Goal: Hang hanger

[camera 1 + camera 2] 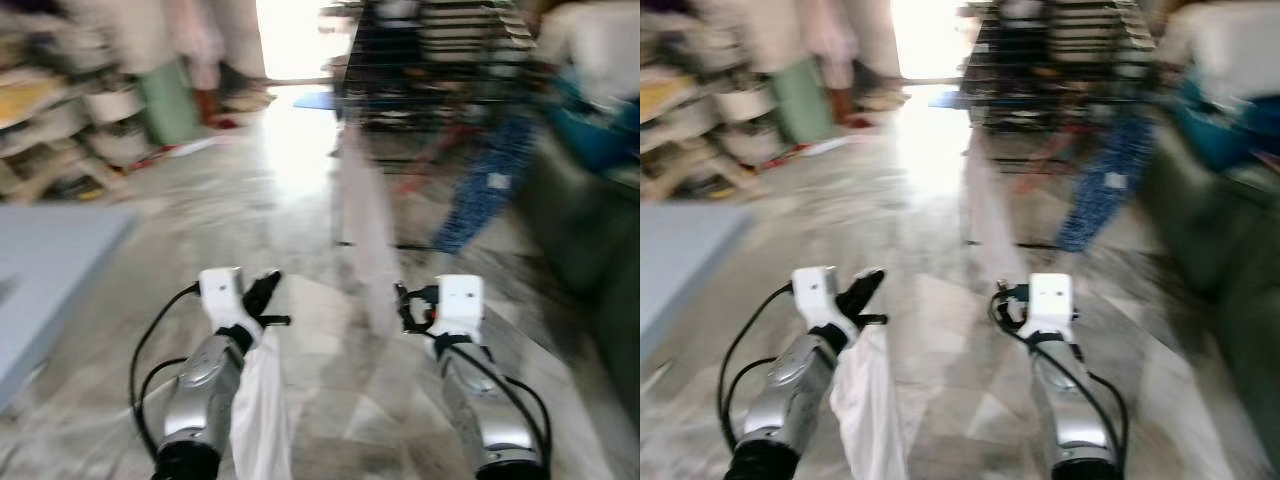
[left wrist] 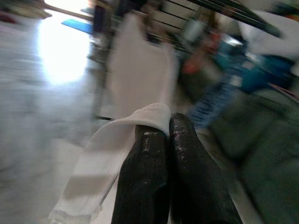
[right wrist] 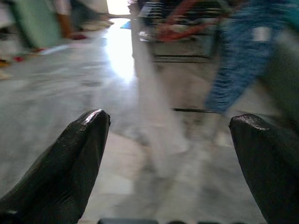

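A white cloth [image 1: 262,405] hangs from the left gripper [image 1: 262,296] in the lower left of the left eye view, drooping straight down beside the silver forearm to the frame's bottom edge. In the left wrist view its folded top edge [image 2: 140,119] is pinched between the closed black jaws near the centre, and the rest trails off toward the lower left. Blur hides any hanger inside the cloth.
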Controlling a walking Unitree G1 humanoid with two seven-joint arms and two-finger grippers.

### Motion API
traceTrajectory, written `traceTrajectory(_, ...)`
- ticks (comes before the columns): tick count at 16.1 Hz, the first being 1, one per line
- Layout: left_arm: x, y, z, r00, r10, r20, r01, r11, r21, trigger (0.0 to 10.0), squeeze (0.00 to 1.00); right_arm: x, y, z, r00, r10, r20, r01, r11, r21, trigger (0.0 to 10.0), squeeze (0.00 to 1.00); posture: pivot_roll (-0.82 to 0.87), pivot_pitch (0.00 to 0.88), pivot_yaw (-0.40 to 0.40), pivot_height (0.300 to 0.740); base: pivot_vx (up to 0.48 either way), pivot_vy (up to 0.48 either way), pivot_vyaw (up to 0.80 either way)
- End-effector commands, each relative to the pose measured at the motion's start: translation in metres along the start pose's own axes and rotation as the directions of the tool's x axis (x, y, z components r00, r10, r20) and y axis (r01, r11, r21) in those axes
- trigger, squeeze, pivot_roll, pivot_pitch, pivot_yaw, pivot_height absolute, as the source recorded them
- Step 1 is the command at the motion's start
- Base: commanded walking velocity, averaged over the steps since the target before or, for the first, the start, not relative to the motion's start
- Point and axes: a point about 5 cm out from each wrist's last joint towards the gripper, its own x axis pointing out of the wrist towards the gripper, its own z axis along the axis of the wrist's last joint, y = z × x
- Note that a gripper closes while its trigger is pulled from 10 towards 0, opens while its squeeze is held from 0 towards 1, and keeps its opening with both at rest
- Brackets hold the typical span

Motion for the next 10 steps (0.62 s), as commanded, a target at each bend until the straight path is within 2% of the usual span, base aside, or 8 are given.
traceTrajectory(1, 0.0015, 0.0009, 0.0026, 1.000, -0.012, 0.003, 0.012, 1.000, 0.001, 10.0, 0.00, 0.0029, 0.0024, 0.0043, 1.000, 0.000, 0.016, -0.001, 1.000, 0.009, 10.0, 0.00, -0.14, 0.000, 0.090, 0.740, 0.371, 0.000, -0.80)
traceTrajectory(4, 0.0024, 0.0003, 0.0028, 1.000, -0.018, 0.000, 0.018, 1.000, -0.004, 10.0, 0.00, 0.0043, 0.0017, 0.0072, 1.000, -0.002, 0.026, 0.002, 1.000, 0.008, 10.0, 0.00, -0.15, 0.000, 0.094, 0.740, 0.382, 0.000, -0.80)
traceTrajectory(6, 0.0026, 0.0001, 0.0026, 1.000, -0.024, -0.005, 0.024, 1.000, -0.003, 10.0, 0.00, 0.0051, 0.0014, 0.0076, 1.000, -0.008, 0.027, 0.008, 1.000, 0.003, 10.0, 0.00, -0.15, 0.000, 0.102, 0.740, 0.382, 0.000, -0.44)
traceTrajectory(10, 0.0041, -0.0007, 0.0027, 0.999, -0.035, -0.011, 0.035, 0.999, 0.000, 10.0, 0.00, 0.0055, 0.0037, 0.0116, 0.998, -0.014, 0.053, 0.013, 1.000, 0.009, 10.0, 0.00, -0.15, 0.000, 0.109, 0.740, 0.385, 0.000, 0.00)
